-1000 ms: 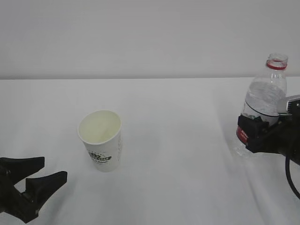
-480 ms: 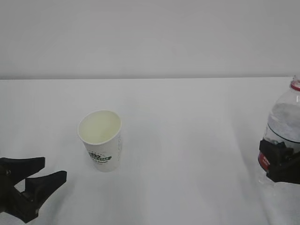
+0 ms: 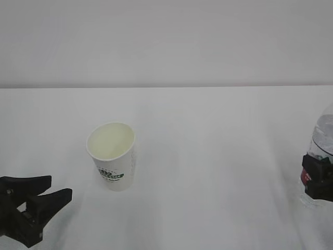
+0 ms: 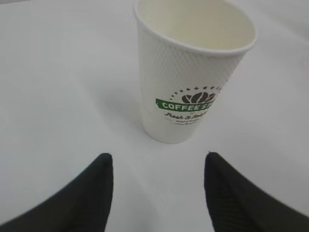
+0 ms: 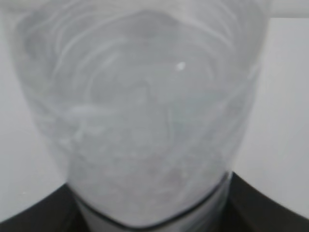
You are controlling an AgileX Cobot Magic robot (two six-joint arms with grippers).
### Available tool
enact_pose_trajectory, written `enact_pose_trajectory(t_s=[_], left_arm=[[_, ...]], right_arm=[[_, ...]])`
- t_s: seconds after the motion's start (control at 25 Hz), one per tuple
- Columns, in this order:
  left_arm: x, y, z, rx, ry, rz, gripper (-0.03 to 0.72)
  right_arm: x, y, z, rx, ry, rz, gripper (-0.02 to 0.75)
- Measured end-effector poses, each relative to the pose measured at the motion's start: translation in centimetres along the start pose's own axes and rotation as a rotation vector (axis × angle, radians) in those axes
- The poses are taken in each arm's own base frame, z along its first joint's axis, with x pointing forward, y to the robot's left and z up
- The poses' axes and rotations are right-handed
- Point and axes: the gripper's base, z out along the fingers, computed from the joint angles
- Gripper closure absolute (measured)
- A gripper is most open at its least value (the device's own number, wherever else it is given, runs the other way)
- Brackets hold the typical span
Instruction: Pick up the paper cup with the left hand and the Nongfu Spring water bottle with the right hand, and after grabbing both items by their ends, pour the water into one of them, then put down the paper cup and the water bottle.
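Paper cup [image 3: 111,154] stands upright mid-table, untouched. Left hand [image 3: 32,207] jaws spread, short of the cup. Right hand [image 3: 318,179] jaws clamp the Nongfu Spring water bottle [image 3: 321,156] at the right edge. Risk: the thin cup wall may crush; the capless bottle may spill if tilted.

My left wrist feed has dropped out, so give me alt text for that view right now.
A white paper cup with a green and black coffee logo stands upright and empty on the white table. The left gripper is just short of it, its two black fingers spread apart, touching nothing.
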Motion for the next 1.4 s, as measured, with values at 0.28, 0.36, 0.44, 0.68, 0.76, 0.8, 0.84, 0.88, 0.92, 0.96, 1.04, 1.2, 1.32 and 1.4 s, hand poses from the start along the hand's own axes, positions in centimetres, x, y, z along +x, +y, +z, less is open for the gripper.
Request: enact_pose_trajectory(t_s=[0.28, 0.36, 0.44, 0.68, 0.76, 0.8, 0.84, 0.88, 0.92, 0.96, 1.04, 1.2, 1.32, 1.4], left_arm=[[0.0, 0.0, 0.0, 0.000, 0.000, 0.000, 0.258], [0.0, 0.1, 0.0, -0.006, -0.001, -0.003, 0.258], [0.0, 0.2, 0.0, -0.017, -0.003, -0.008, 0.259], [-0.5, 0.6, 0.4, -0.049, -0.028, -0.014, 0.263], [-0.9, 0.8, 0.8, -0.050, -0.045, -0.007, 0.265], [-1.2, 0.9, 0.9, -0.050, -0.054, -0.004, 0.265], [-1.4, 1.0, 1.1, -0.050, -0.063, 0.000, 0.265], [-1.6, 1.1, 1.3, -0.050, -0.072, 0.004, 0.265], [-1.8, 1.1, 1.4, -0.050, -0.079, 0.006, 0.262], [-1.9, 1.2, 1.6, -0.050, -0.086, 0.009, 0.253], [-2.1, 1.3, 1.7, -0.051, -0.093, 0.012, 0.208], [-2.2, 1.3, 1.8, -0.047, -0.096, 0.015, 0.046], [-2.2, 1.2, 2.2, -0.024, -0.090, 0.026, 0.007], [-2.0, 1.3, 2.7, -0.008, -0.077, 0.029, 0.000]], right_arm=[[-1.0, -0.4, 0.9, 0.036, -0.045, 0.009, 0.337], [-1.5, -0.5, 1.3, 0.038, -0.065, 0.003, 0.337], [-2.0, -0.5, 1.7, 0.038, -0.083, -0.003, 0.337], [-2.2, -0.5, 1.9, 0.039, -0.094, -0.004, 0.337], [-2.2, -0.5, 1.9, 0.039, -0.094, -0.004, 0.337], [-2.2, -0.5, 1.9, 0.039, -0.094, -0.004, 0.337], [-2.2, -0.5, 1.9, 0.039, -0.094, -0.004, 0.337], [-2.2, -0.5, 1.9, 0.039, -0.094, -0.004, 0.337], [-2.2, -0.5, 1.9, 0.039, -0.094, -0.004, 0.337], [-2.2, -0.5, 1.9, 0.039, -0.094, -0.006, 0.337], [-2.2, -0.5, 1.9, 0.039, -0.094, -0.006, 0.337], [-2.2, -0.5, 1.9, 0.039, -0.094, -0.006, 0.337], [-2.2, -0.5, 1.9, 0.039, -0.094, -0.006, 0.337], [-2.2, -0.5, 1.9, 0.039, -0.094, -0.008, 0.337]])
